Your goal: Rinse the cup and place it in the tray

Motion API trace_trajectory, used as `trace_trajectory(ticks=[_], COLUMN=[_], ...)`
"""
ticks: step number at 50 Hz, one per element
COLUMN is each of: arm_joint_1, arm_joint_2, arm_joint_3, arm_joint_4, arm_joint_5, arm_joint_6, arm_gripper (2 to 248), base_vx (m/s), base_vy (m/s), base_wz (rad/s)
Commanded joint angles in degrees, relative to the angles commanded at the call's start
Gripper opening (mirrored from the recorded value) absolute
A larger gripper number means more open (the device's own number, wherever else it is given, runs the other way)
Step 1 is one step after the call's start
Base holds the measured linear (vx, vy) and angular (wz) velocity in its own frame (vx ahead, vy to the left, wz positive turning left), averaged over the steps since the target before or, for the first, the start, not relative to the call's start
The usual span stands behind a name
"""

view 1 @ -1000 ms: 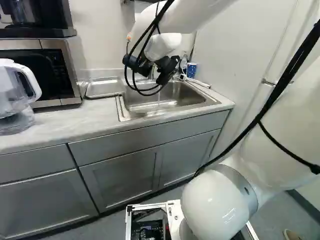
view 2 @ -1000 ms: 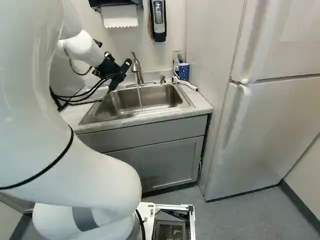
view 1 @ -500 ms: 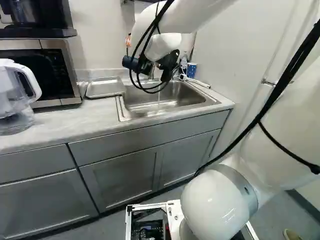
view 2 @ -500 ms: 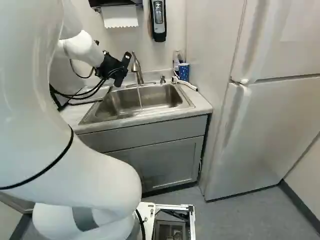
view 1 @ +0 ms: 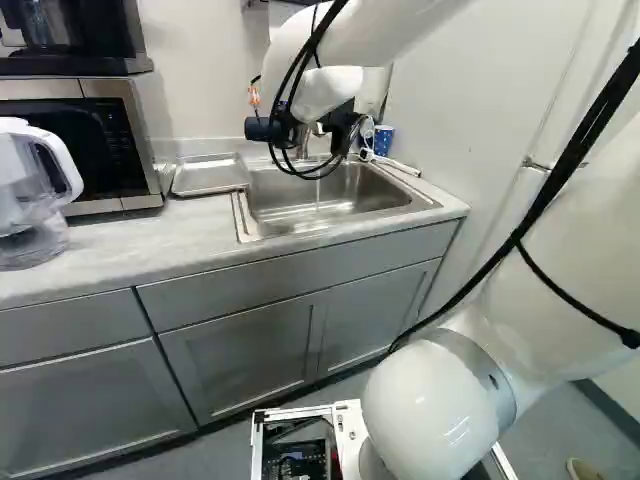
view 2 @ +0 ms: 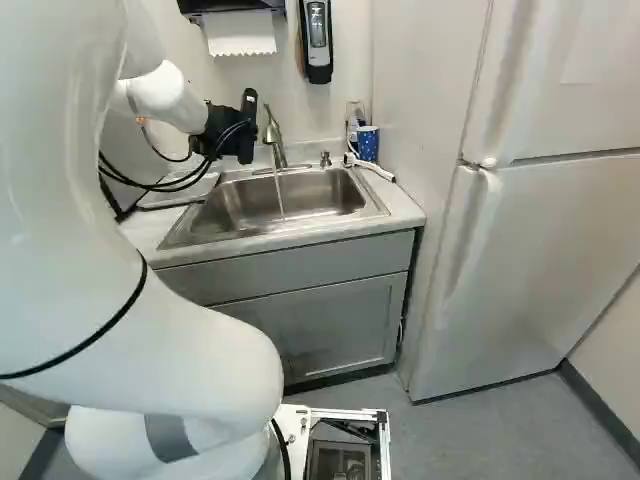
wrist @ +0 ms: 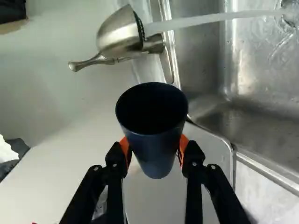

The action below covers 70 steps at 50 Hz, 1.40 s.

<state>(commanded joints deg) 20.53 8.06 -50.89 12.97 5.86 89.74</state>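
My arm (view 1: 440, 410): one, glossy white, rounded casings, grey joint band (view 1: 482, 372). Cables (view 1: 575, 145): black, looped near the wrist. My hand (view 1: 275, 128): black, two fingers, orange pads (wrist: 183, 145), small bright screws (wrist: 213, 167). Base frame (view 2: 350, 413): pale, angular.

Layout, base views: sink (view 2: 310, 200) set in tabletop (view 1: 130, 235), tray (view 1: 208, 176) just left of it.
Left of the tray: microwave (view 1: 130, 92), pitcher (view 1: 20, 195) before it on the tabletop, appliance (view 1: 75, 64) on top. Faucet (view 2: 272, 135) behind the basin, water stream (view 2: 279, 190) falling into it; short fitting (view 2: 325, 160) right of the faucet. Another cup (view 2: 368, 144) at the tabletop's rear right. Paper towel (view 2: 240, 35) above, wall dispenser (view 2: 319, 60) right of it. Cabinets (view 1: 240, 350) below; refrigerator (view 2: 530, 250) farther right.
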Motion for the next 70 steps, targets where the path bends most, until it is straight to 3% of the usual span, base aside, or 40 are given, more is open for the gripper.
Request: trace_trajectory(ticks=[70], arm_joint_1=[0.00], arm_joint_2=[0.00], arm_joint_3=[0.00], arm_joint_4=[0.00], arm_joint_5=[0.00], arm_joint_6=[-42.15], arm_gripper=[119], base_vx=[0.000], base_vy=[0.000], base_wz=[0.000])
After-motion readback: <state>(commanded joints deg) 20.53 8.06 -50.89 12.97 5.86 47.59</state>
